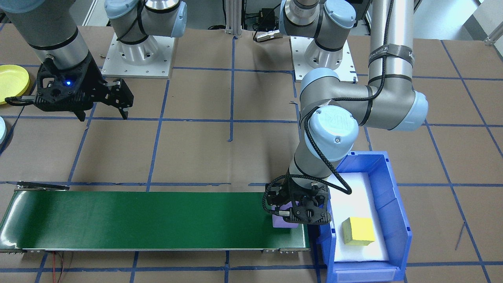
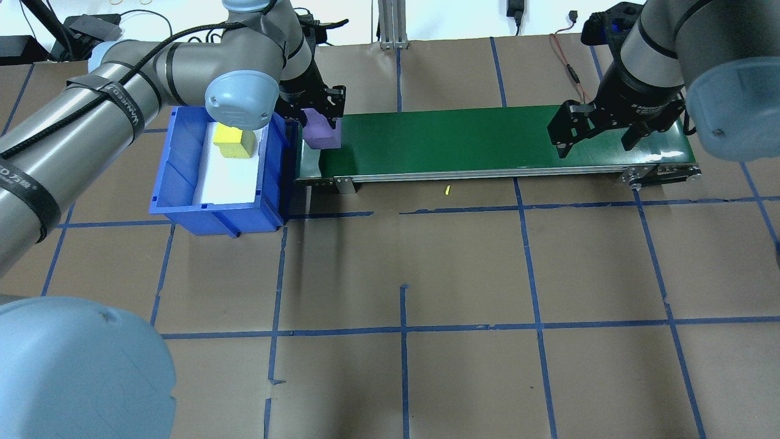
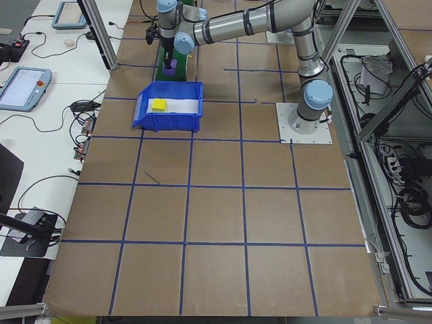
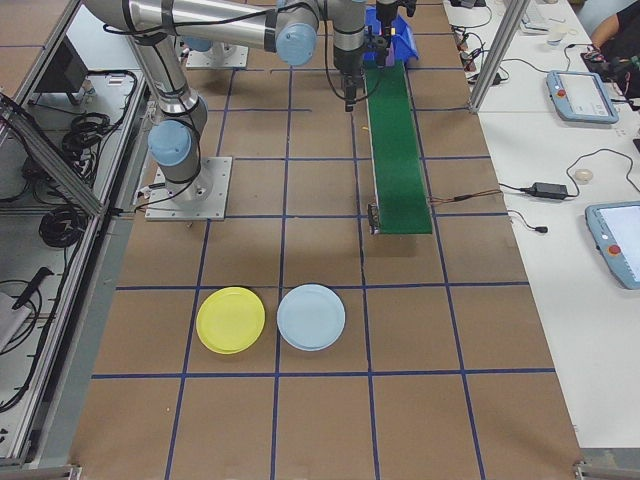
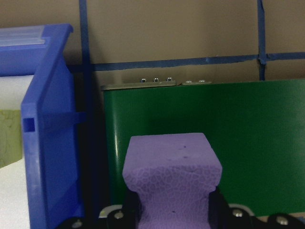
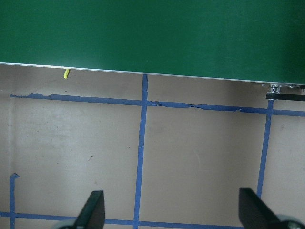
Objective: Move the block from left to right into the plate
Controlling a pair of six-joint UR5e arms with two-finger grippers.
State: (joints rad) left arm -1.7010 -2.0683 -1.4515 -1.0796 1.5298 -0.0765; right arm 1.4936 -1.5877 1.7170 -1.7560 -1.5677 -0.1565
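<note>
Purple foam block (image 5: 171, 176) sits pinched between the fingers of the left end effector (image 2: 317, 116), squeezed enough that its sides are pressed in, low over the left end of the green conveyor belt (image 2: 487, 137), just beside the blue bin (image 2: 183, 183). From the wrist view I cannot tell whether it already touches the belt or hangs just above it. A yellow foam block (image 2: 234, 141) lies in the bin on a white liner, untouched.

At the belt's right end the right end effector (image 2: 600, 131) hangs with its fingers spread wide and nothing between them; its wrist camera shows only belt edge and taped brown surface (image 6: 190, 157) beneath.

The yellow plate (image 4: 231, 320) lies well apart from all this, on the surface past the belt's right end, with a pale blue plate (image 4: 311, 316) just beside it. Both plates hold nothing.

By my reading the task is in its early part: the block has been taken from the bin and is being set on the belt. Still left are the release, the ride rightward, the pick-up by the right arm and the drop into the yellow plate.
</note>
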